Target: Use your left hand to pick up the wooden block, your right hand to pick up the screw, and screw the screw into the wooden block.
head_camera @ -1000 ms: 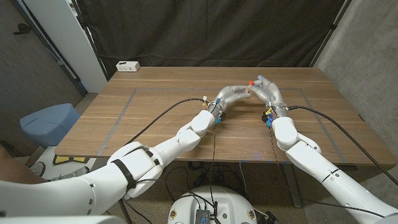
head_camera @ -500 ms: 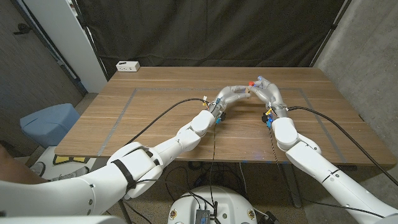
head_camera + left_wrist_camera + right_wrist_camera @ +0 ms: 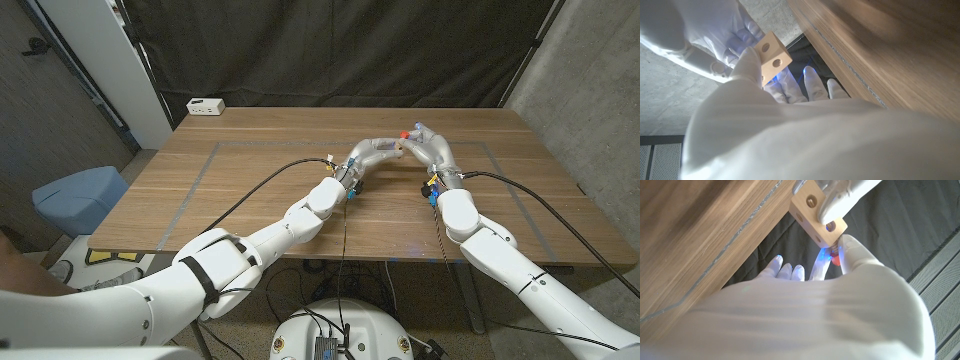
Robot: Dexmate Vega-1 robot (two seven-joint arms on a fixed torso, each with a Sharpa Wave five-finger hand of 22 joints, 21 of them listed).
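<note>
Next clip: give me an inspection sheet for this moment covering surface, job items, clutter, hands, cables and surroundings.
Surface: wooden table, faint taped rectangle on it.
Job items: wooden block with round holes, held up off the table; screw with red head at the block's far face, seating depth cannot be told.
Clutter: white box at the far left corner.
Hands: left hand holds the block; right hand pinches the screw against it.
Cables: black cables run along both forearms.
Surroundings: black curtain behind the table, blue stool on the left.
</note>
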